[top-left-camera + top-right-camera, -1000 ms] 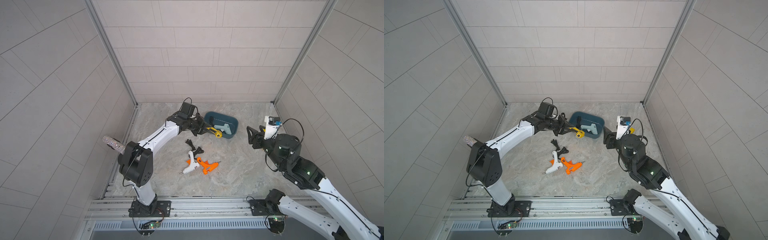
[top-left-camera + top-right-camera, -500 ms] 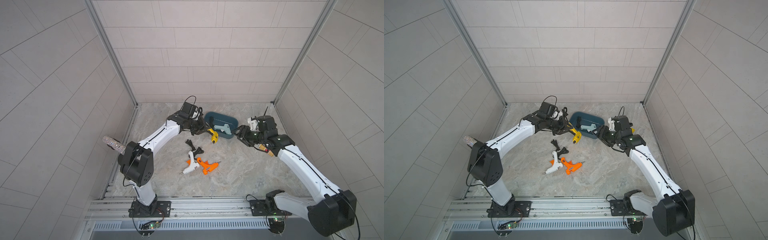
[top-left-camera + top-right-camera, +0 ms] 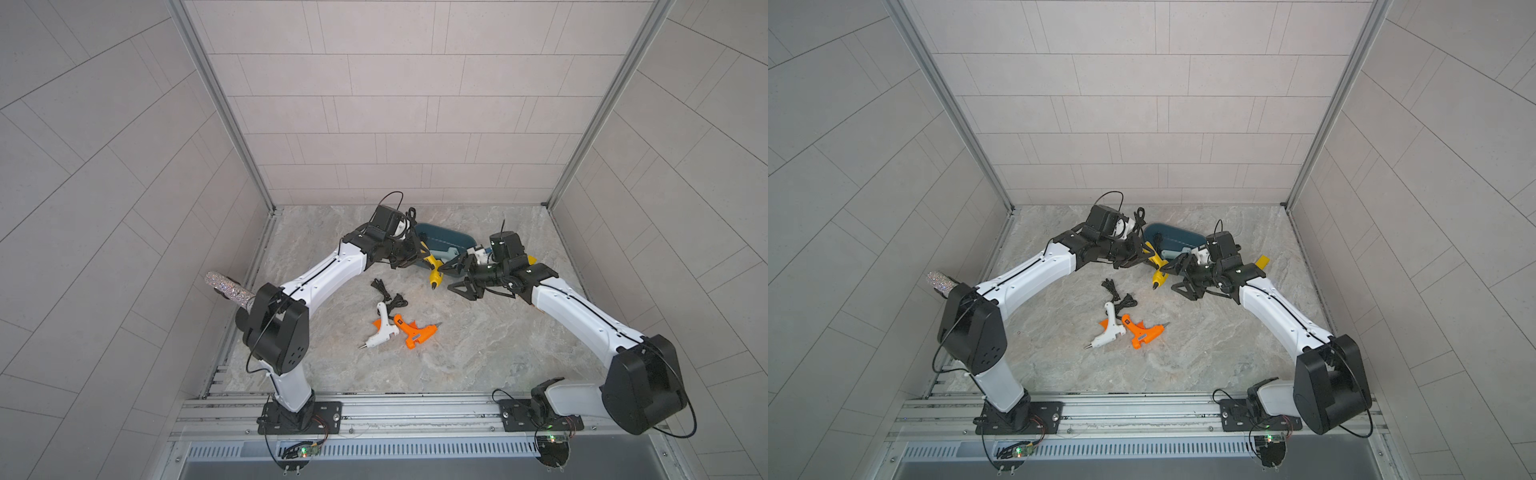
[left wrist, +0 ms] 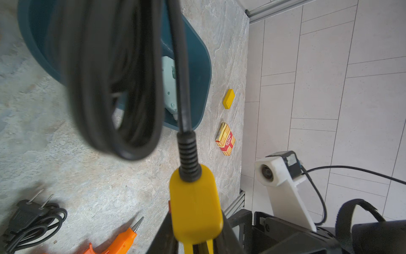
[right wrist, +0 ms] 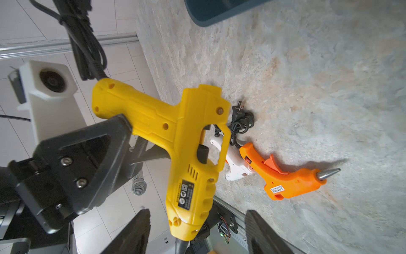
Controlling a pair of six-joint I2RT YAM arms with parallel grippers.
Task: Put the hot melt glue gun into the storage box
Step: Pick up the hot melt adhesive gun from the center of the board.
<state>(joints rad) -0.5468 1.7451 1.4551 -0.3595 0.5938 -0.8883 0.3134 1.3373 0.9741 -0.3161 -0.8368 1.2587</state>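
Left gripper [image 3: 415, 259] is clamped on the handle of the yellow plastic pistol-shaped hot melt glue gun [image 3: 433, 270], nozzle hanging down. The dark teal rectangular plastic storage box [image 3: 457, 235] is just beyond. Right gripper [image 3: 449, 276], newly arrived, straddles the barrel, jaws wide, holding nothing. A handover is likely.

L wrist view: blurred black cord [image 4: 114, 88] hides most of storage box [image 4: 203, 72]; yellow glue gun [image 4: 195, 209] is cut off at frame edge.

Left arm [image 3: 328, 274] and right arm [image 3: 582, 316]: white link shells between bulky black joint housings [image 3: 278, 332], thin black cables [image 3: 266, 353] running alongside. White camera mounts [image 4: 283, 187] at the wrists; black base plates [image 3: 328, 415] with screws.
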